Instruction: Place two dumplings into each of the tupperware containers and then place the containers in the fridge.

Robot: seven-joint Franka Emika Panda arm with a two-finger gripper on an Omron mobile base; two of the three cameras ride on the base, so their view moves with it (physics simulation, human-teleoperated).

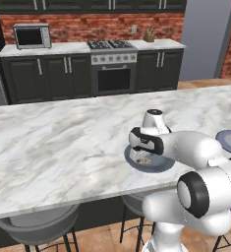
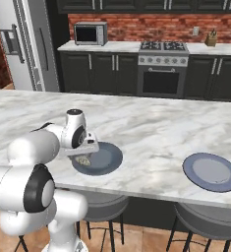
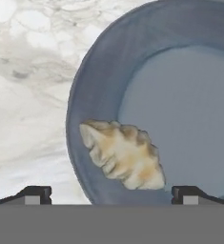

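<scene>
**Claw spread above a dumpling on the near plate**

The claw (image 3: 111,194) is spread wide. Its two dark fingertips (image 3: 33,194) stand far apart at the bottom of the hand view and pinch nothing.

Between the tips and just ahead of them lies one dumpling (image 3: 123,153), pale beige with browned pleats. It rests on the sloped inner rim of a round blue-grey plate (image 3: 99,76), at the edge nearest the claw. The tips are apart from the dumpling; no contact is visible.

In the left base view the hand hangs directly over this plate (image 1: 158,166), and the dumpling (image 1: 144,161) shows as a small pale lump under it. In the right base view the dumpling (image 2: 83,160) lies on the plate's (image 2: 107,158) left part, below the hand.

The plate sits on a white marble counter (image 2: 151,128), near its front edge. A second blue-grey plate (image 2: 211,171) lies on the same counter, well apart from the claw, to the right.

Beyond the counter, far from the claw, stand dark cabinets, a stove (image 2: 163,74) and a microwave (image 2: 90,33). The fridge (image 2: 23,44) stands at the far left, its doors closed.
</scene>
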